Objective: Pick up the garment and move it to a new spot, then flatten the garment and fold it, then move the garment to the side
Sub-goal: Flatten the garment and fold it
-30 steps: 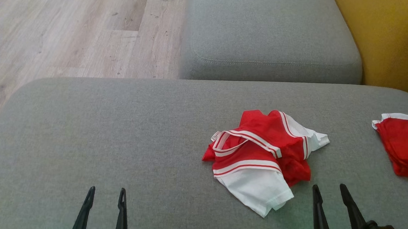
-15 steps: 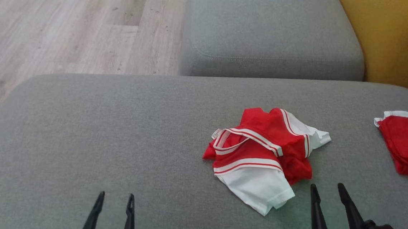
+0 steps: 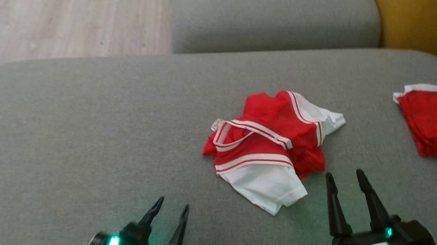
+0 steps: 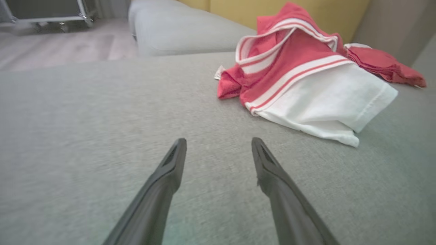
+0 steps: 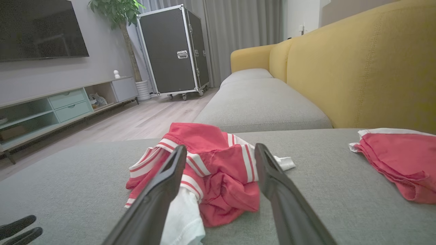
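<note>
A crumpled red and white garment (image 3: 268,149) lies in a heap on the grey sofa cushion (image 3: 87,128), right of centre. It also appears up and to the right in the left wrist view as the garment (image 4: 306,75), and close ahead in the right wrist view as the garment (image 5: 211,170). My left gripper (image 3: 171,207) hovers open over bare cushion, well to the garment's lower left. My right gripper (image 3: 345,174) stands open just off the heap's near right edge, nothing between its fingers. In their own views, the left gripper (image 4: 218,141) and right gripper (image 5: 220,148) both show spread fingers.
A second red garment (image 3: 434,118) lies at the cushion's right edge. Another grey cushion (image 3: 271,22) sits beyond, with a yellow backrest (image 3: 425,25) to the right and wood floor (image 3: 57,11) to the left. A black wheeled case (image 5: 173,51) and TV stand (image 5: 51,109) stand across the room.
The head camera has tilted and shifted, so the scene sits higher and more leftward. My left gripper has come forward and right toward the garment. The right gripper has edged slightly closer to the heap.
</note>
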